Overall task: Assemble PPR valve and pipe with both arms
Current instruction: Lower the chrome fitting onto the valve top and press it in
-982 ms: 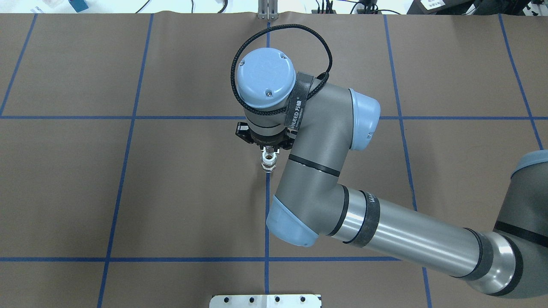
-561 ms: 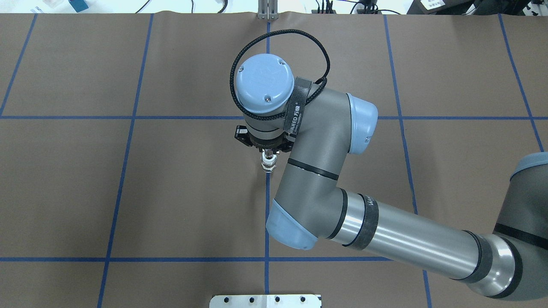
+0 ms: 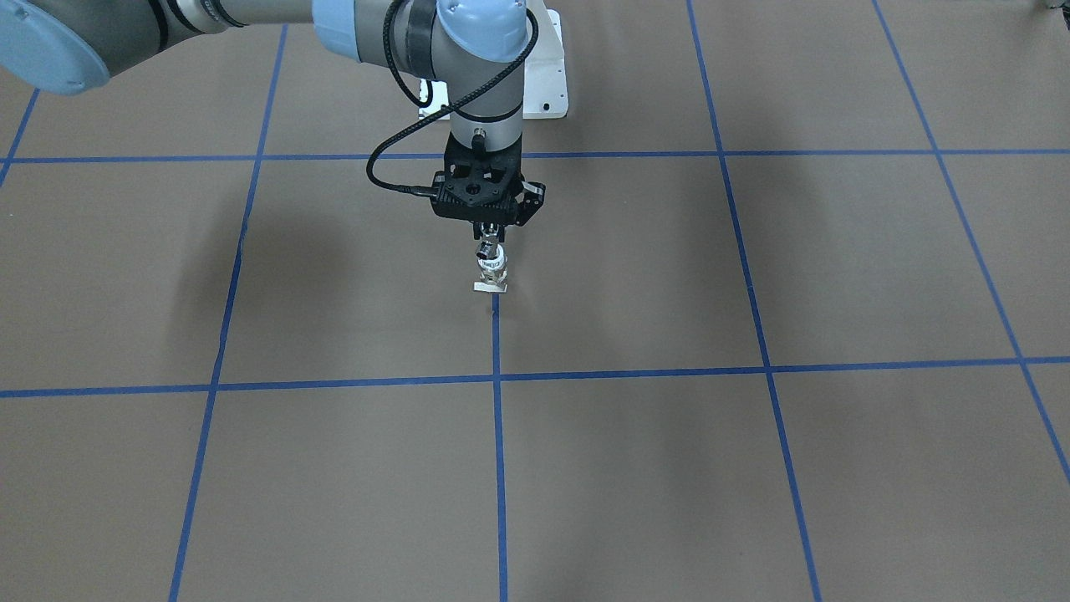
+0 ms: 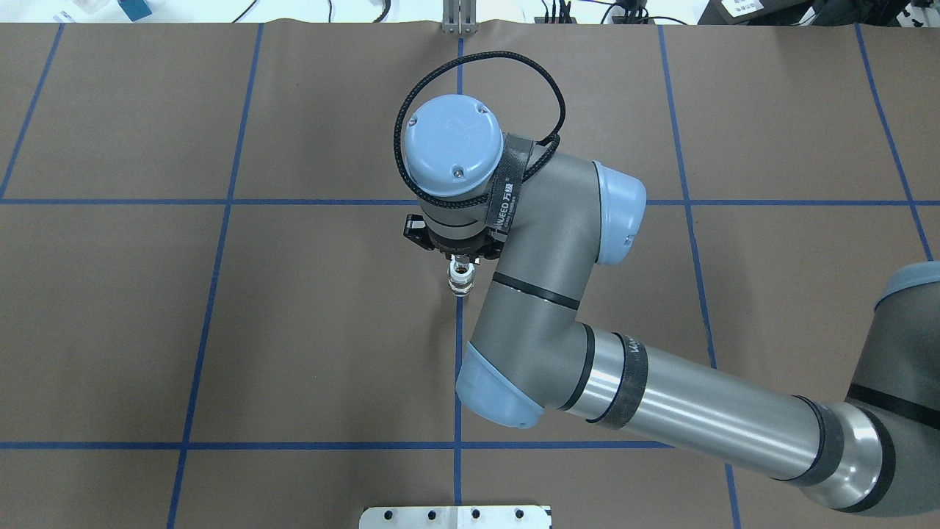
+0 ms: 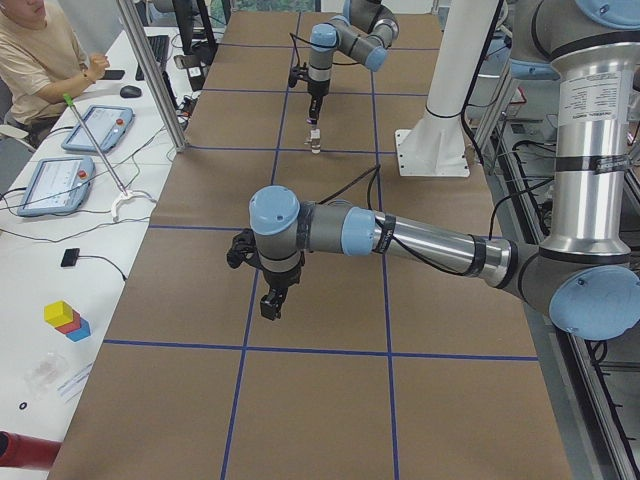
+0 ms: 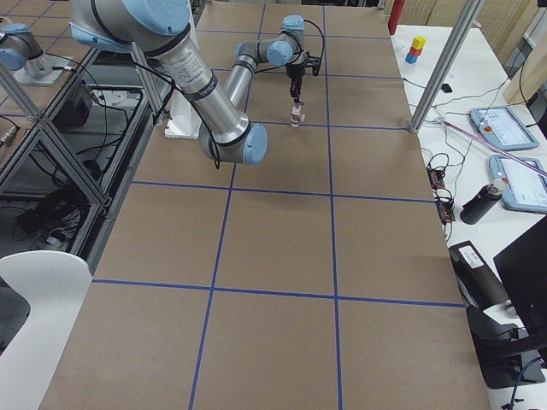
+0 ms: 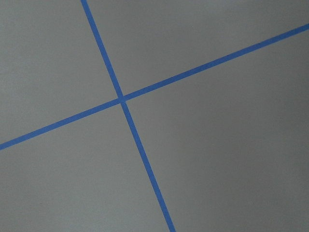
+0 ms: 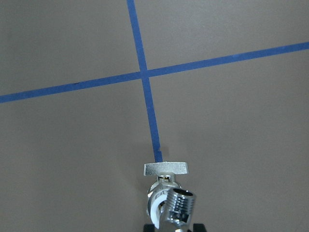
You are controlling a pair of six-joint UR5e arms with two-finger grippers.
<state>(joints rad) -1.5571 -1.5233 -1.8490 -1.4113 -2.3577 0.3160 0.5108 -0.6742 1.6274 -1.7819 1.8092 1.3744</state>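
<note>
White-collared valve [image 3: 492, 267] stands on the table, apart from the chrome pipe clamped in the right hand [image 3: 489, 237], which has sunk slightly toward the table [image 3: 669, 468]. Left hand [image 5: 270, 305]: open and empty.

The table [image 4: 308, 316] is brown, overlaid with a grid of blue tape lines [image 4: 220, 202]. The right arm [image 4: 543, 242] is grey and silver with light-blue joint caps (cable [image 4: 499, 53]: black, braided). The PPR valve [image 3: 491, 269] has a white collar and a pale base tab. The pipe [image 8: 179, 205] is shiny chrome. The pedestal [image 4: 455, 516] at the robot-side edge is white.
</note>
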